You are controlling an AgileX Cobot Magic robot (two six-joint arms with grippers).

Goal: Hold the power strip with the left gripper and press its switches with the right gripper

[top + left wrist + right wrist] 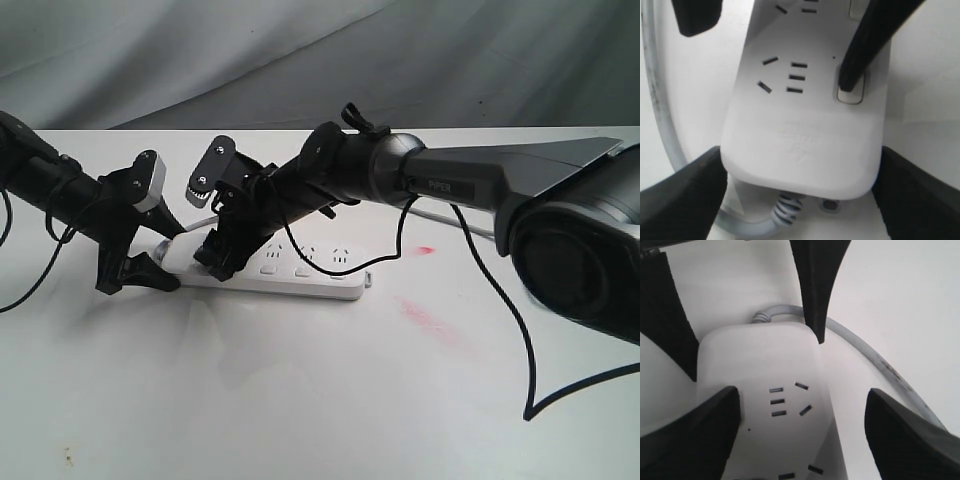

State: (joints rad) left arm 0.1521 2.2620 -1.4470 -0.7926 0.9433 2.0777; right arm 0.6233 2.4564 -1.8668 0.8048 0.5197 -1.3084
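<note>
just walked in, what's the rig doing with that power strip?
The left gripper is clamped on the cord end of the white power strip, which lies flat on the table. The right gripper stands open over that same end, with one black finger down on the switch nearest the cord. The other switches are untouched.

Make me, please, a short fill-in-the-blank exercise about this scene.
1. The power strip lies on a ___ table.
2. The left tool grips the strip's end where the grey ___ comes out.
3. One finger of the right tool presses a ___.
Missing words: white; cord; switch.
</note>
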